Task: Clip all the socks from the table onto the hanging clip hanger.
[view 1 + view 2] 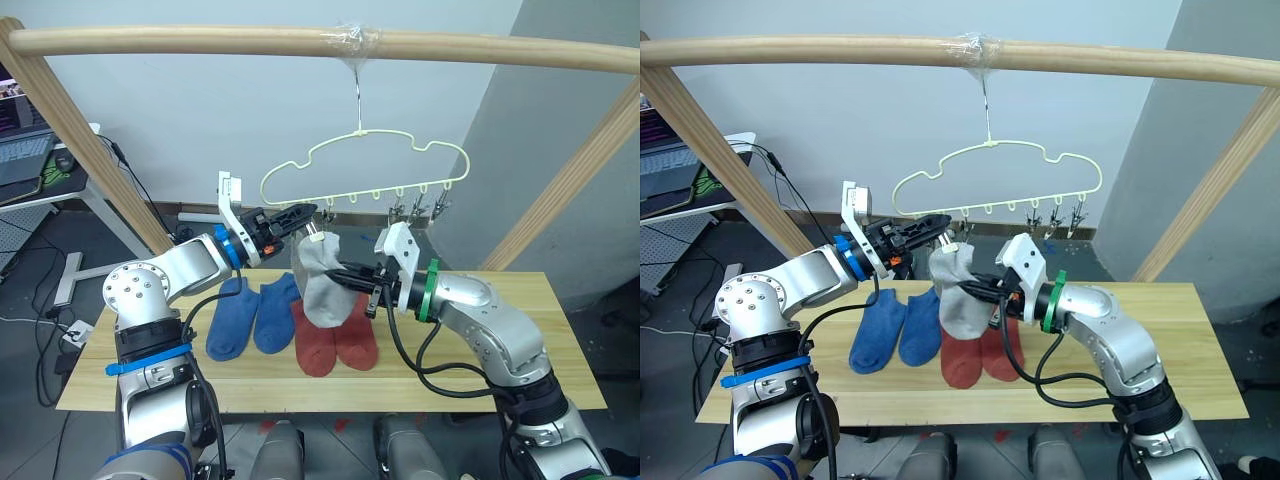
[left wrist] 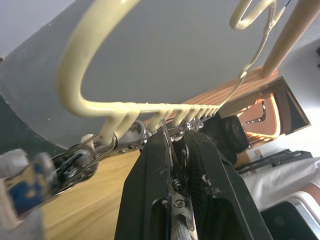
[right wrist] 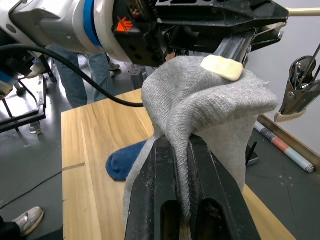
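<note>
A: Where is the grey sock (image 1: 322,282)?

B: The right gripper (image 1: 352,280) pinches it, cuff upward, just under the clip (image 1: 312,229) at the clip hanger (image 1: 365,165)'s left end.

A: And the left gripper (image 1: 300,216)?

B: It squeezes that clip, just above the cuff.

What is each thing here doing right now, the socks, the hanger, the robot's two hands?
Grey sock: pinched in the right gripper, lifted under the clips.
Blue socks: flat on the table.
Red socks: flat on the table.
Clip hanger: hooked on the wooden pole.
Left gripper: squeezing a clip.
</note>
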{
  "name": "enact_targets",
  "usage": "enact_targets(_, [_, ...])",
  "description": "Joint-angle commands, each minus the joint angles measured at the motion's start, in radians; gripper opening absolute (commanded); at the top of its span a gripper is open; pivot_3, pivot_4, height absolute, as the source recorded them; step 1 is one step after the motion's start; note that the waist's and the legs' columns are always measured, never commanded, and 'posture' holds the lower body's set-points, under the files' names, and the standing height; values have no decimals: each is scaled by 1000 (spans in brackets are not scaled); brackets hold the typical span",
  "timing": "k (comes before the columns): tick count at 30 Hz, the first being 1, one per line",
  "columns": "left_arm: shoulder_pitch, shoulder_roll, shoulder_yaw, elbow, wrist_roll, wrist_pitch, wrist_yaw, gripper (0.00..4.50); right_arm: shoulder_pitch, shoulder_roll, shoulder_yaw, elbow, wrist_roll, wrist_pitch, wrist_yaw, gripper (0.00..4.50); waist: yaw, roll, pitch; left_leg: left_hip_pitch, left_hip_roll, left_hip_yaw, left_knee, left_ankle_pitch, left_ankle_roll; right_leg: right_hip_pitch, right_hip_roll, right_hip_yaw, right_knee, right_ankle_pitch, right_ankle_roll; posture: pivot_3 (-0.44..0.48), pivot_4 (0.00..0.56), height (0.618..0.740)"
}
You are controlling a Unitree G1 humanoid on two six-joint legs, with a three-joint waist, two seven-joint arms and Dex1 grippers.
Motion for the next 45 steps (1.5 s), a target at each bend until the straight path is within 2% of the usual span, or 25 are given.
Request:
enact_targets(1, [-16, 14, -12, -41, -33, -19, -38, 166, -22, 8, -4, -1, -6, -32, -6, 39, 0, 0, 0, 0, 0, 0, 0, 0, 0, 0, 0, 0, 0, 0, 0, 62, 159, 740])
enact_targets(4, [-1, 26, -17, -67, -30, -35, -72, 166, -23, 6, 1, 6, -12, -41, -4, 39, 0, 0, 0, -1, 0, 0, 0, 0, 0, 0, 0, 0, 0, 0, 0, 67, 161, 740])
enact_targets(14, [25, 46, -17, -79, -55, -47, -70, 3333, -28, 19, 4, 41, -25, -58, -5, 0, 0, 0, 0, -1, 0, 0, 0, 0, 0, -1, 0, 0, 0, 0, 0, 84, 162, 740])
enact_targets(18, [97, 71, 21, -141, -142, -36, -3, 4485, -30, 51, 25, 144, -63, -110, -6, 0, -2, 0, 0, 0, 0, 1, 0, 0, 0, -1, 0, 1, 0, 0, 0, 98, 159, 740])
enact_targets(24, [296, 197, 51, -275, -305, -48, 88, 4485, -66, 101, 50, 289, -122, -163, -15, 0, 1, 0, 0, 0, 1, 1, -3, 0, 0, -2, 0, 1, 1, 0, 0, 136, 158, 740])
enact_targets(27, [353, 264, 30, -322, -310, -62, 71, 4500, -81, 112, 49, 326, -136, -172, -18, 816, 12, 0, 0, 0, 1, 0, -2, 0, 0, -2, 0, 0, 1, -3, -5, 147, 156, 740])
enact_targets(31, [414, 288, -7, -419, -239, -124, 74, 4500, -89, 99, 56, 388, -159, -179, -1, 2261, 38, -1, -1, 0, 1, 1, -2, 0, 0, -1, 0, 1, 0, -3, -5, 183, 153, 740])
enact_targets(33, [430, 300, -39, -476, -186, -154, 49, 4500, -80, 91, 48, 397, -166, -181, 1, 2951, 49, -1, -1, 0, 1, 1, -2, 0, 0, -1, 0, 0, 0, -3, -5, 190, 152, 740])
enact_targets(37, [452, 303, -123, -563, 15, -267, -18, 4500, -40, 50, 47, 424, -186, -211, 20, 4402, 56, -1, -1, 0, 1, 1, -2, 0, 0, -2, 0, 1, 0, -3, -6, 188, 149, 740])
enact_targets(40, [456, 288, -170, -587, 93, -325, -51, 4500, -15, 26, 34, 410, -199, -223, 12, 4456, 54, -1, -1, 0, 1, 2, -2, 0, 0, -2, 0, 1, 0, -3, -6, 178, 145, 740])
enact_targets(45, [444, 289, -369, -586, 477, -581, -139, 4500, 59, -67, -33, 274, -174, -207, 21, 4456, 55, -1, -1, -1, 1, 3, -2, 0, 0, -2, 0, 2, -1, -3, -5, 139, 140, 740])
